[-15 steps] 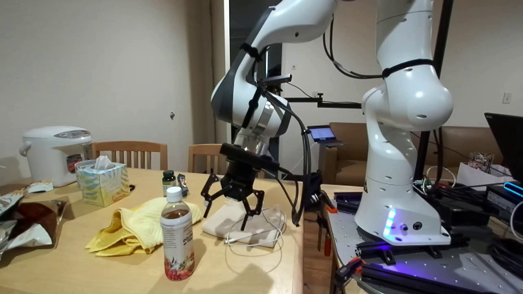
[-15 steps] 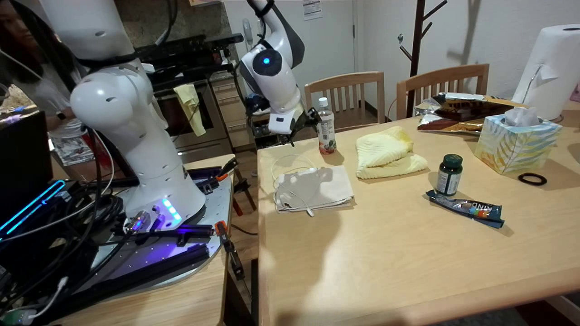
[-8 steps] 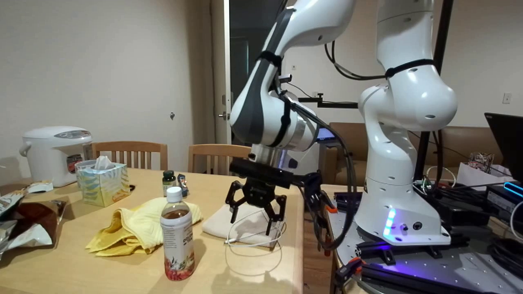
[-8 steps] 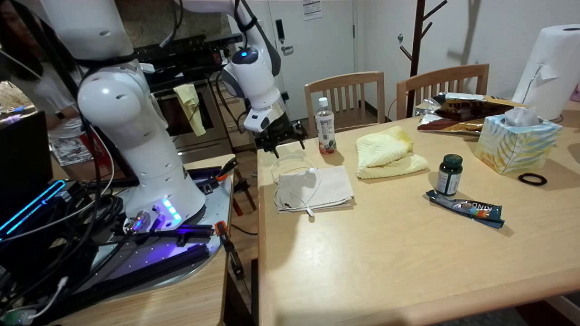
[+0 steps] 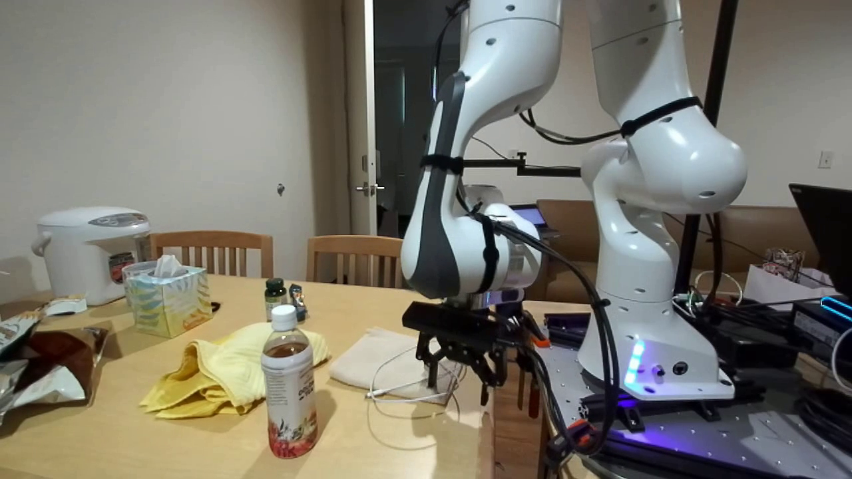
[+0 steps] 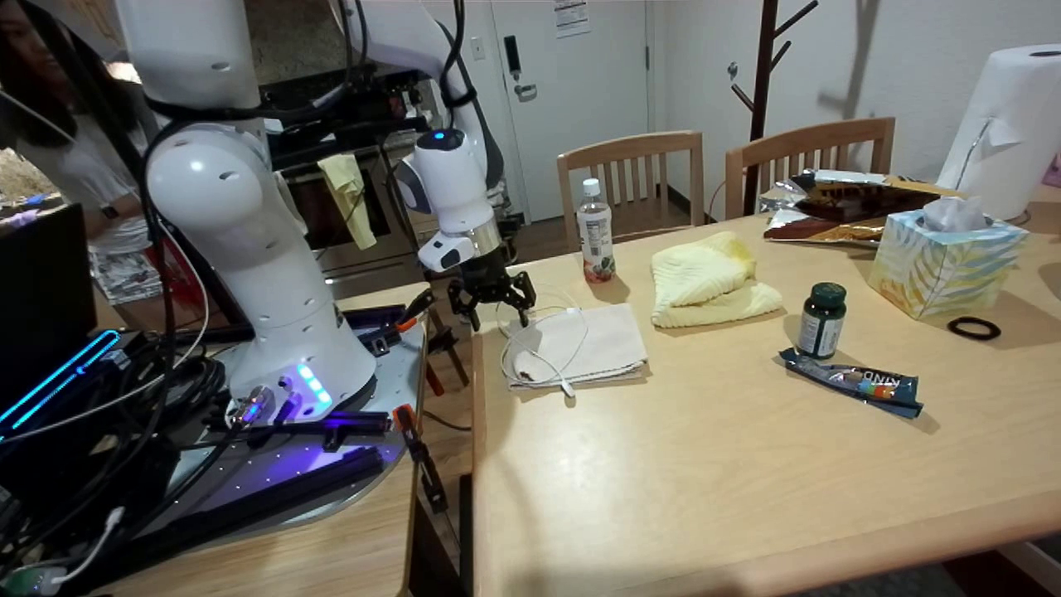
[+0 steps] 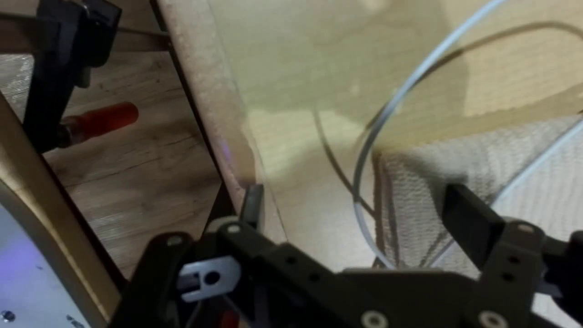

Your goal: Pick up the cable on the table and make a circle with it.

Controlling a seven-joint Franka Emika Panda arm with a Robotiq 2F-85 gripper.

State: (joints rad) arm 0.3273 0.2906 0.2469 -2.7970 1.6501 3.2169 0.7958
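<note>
The end effector is spread wide, its two fingers well apart above the bench. In the wrist view, one finger sits left of center in the lower half, at the bench's edge, and the other at lower right, over a folded beige cloth; a strand of the white cable curves through the gap between them. Whether the finger at lower right touches a second strand beside it, I cannot tell.

The cable lies in loose loops around the center of the frame in an exterior view, partly across the cloth and partly beyond it, with its plug at the cloth's lower edge.

Left of center in an exterior view, a drink bottle stands upright near a yellow towel. At upper right in an exterior view are a tissue box and a paper towel roll; right of center, a small green bottle stands just beside a wrapped snack bar.
</note>
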